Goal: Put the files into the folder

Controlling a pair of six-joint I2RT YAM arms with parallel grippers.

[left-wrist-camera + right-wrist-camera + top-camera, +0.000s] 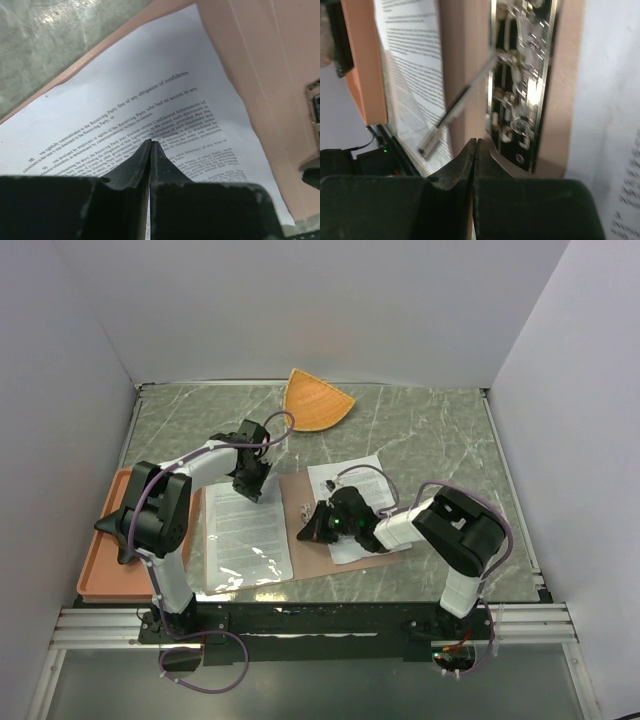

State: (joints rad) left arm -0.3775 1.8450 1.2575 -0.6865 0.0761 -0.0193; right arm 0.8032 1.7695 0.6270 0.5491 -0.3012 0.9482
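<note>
- At the spine of the flat reddish-brown card folder (312, 562), which lies open on the grey marbled table (430, 440), I have the right gripper (475, 142). Its jaws are pressed together on nothing, and the tip is just beside the small metal clip (520, 85).
- Left gripper (151, 144): jaws likewise closed, with no paper visibly pinched. The tips sit on the printed white paper sheet (165, 80) that covers the folder's left leaf, near its far edge.
- A second printed white sheet (345, 485) lies skewed on the right leaf. Its far corner appears to overhang the folder.
- Step in hand, as I judge it: pin the left sheet while the right arm works the thin metal rod (460, 102) reaching out from the clip.
- Procedure: bear down lightly with the left tips, since heavy pressure will buckle thin paper. Push the rod at its free end, along the spine and not across the sheet.
- Caution: closed tips may skid on the paper. Advance slowly and watch for the sheet creeping.
</note>
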